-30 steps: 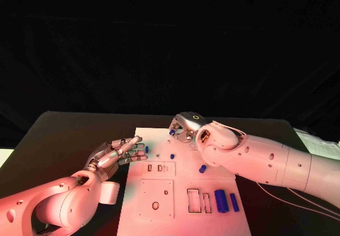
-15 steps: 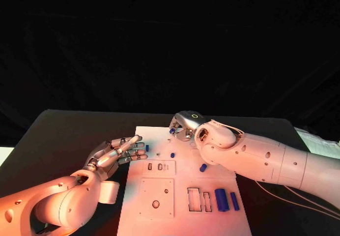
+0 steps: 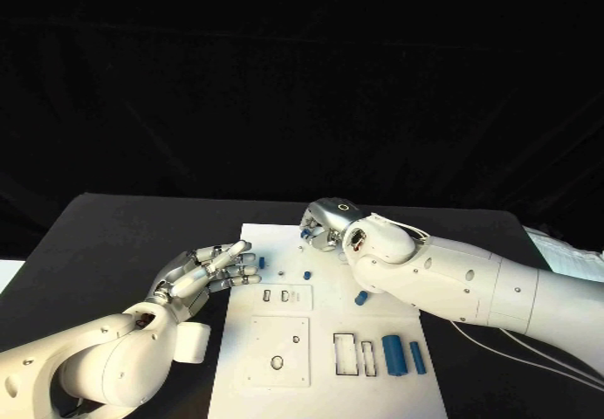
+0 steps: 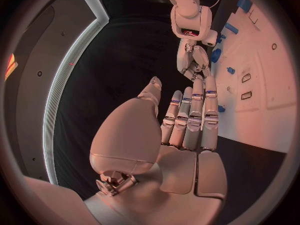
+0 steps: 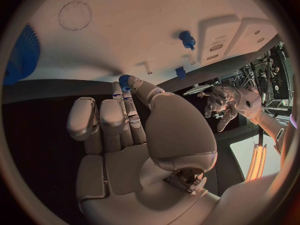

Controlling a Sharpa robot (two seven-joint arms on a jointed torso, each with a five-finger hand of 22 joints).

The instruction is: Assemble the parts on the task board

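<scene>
The black table (image 3: 113, 236) bears the white task board (image 3: 327, 349) at its middle.

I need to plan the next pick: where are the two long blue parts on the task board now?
In the head view, the two long blue parts lie side by side near the task board's near right corner, just right of two narrow rectangular slots, under the right arm.
</scene>
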